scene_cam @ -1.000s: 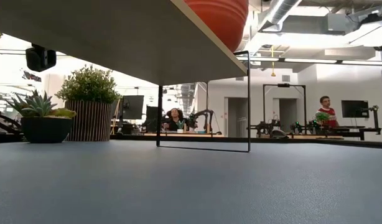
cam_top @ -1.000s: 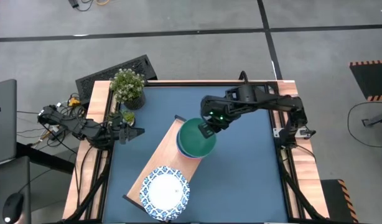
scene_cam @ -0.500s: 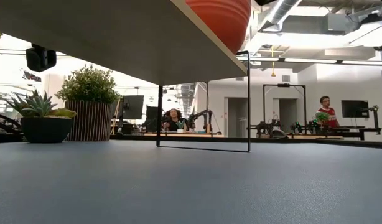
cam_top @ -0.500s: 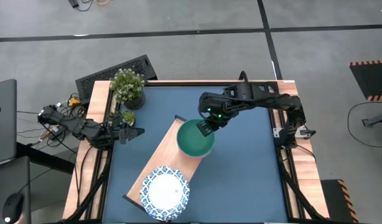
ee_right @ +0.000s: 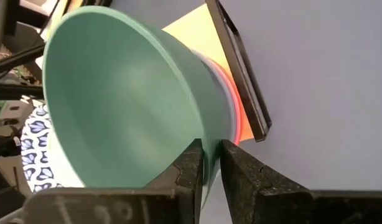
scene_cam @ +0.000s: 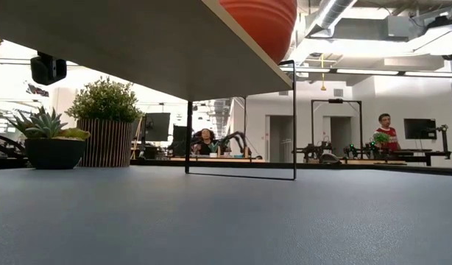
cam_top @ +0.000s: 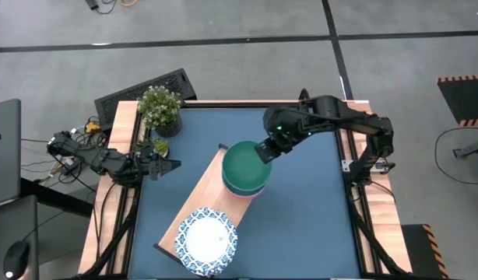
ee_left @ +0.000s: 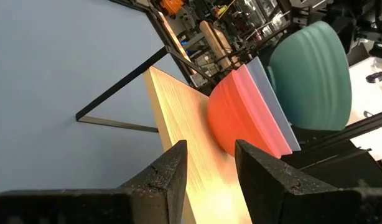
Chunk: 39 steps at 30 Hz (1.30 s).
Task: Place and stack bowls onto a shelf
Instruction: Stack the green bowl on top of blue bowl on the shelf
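A teal-green bowl [cam_top: 244, 165] [ee_right: 116, 106] hangs over a stack at the far end of the light wooden shelf [cam_top: 200, 198], above a grey-blue bowl [ee_left: 269, 93] and a red/pink bowl [ee_left: 241, 115] [scene_cam: 263, 22]. A blue-and-white plate [cam_top: 208, 239] rests on the shelf's near end. My right gripper [cam_top: 263, 151] [ee_right: 211, 152] is at the teal bowl's far-right rim, shut on it. My left gripper [cam_top: 170, 166] [ee_left: 209, 158] waits open at the table's left edge, pointing at the shelf. My right gripper pinches the teal bowl's wall at its far-right rim [ee_right: 208, 163], one finger [ee_right: 192, 163] inside the bowl and one [ee_right: 237, 167] outside. The fingers come slanting down from the far right. The bowl's base is clear of the grey-blue bowl, with the stack's rims [ee_right: 231, 121] just below.
A tall potted plant [cam_top: 159, 109] and a small succulent [cam_top: 159, 145] stand at the table's far-left corner. A keyboard [cam_top: 145, 89] lies beyond the table's far edge. The shelf stands raised on thin dark legs [scene_cam: 294, 121] above the blue tabletop [cam_top: 309, 210]. People sit in the room behind.
My right gripper has moved a little toward the table's far-right corner, and its arm has swung that way, still holding the teal bowl's rim. The teal bowl has shifted slightly toward the far edge, and the grey-blue and pink rims show on its near side.
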Each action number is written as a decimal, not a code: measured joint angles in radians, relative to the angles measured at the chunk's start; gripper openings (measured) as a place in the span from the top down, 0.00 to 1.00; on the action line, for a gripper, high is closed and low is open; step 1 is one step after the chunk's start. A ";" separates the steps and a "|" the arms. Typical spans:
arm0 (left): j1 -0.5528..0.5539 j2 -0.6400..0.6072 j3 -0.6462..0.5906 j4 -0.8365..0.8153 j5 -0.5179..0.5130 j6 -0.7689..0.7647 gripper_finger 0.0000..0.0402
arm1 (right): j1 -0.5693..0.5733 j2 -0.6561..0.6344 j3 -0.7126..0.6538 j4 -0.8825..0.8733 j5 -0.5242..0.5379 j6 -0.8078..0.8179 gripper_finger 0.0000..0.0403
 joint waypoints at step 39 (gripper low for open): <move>0.000 0.000 0.000 0.002 0.006 0.000 0.70 | -0.002 0.057 -0.005 -0.009 -0.020 -0.017 0.59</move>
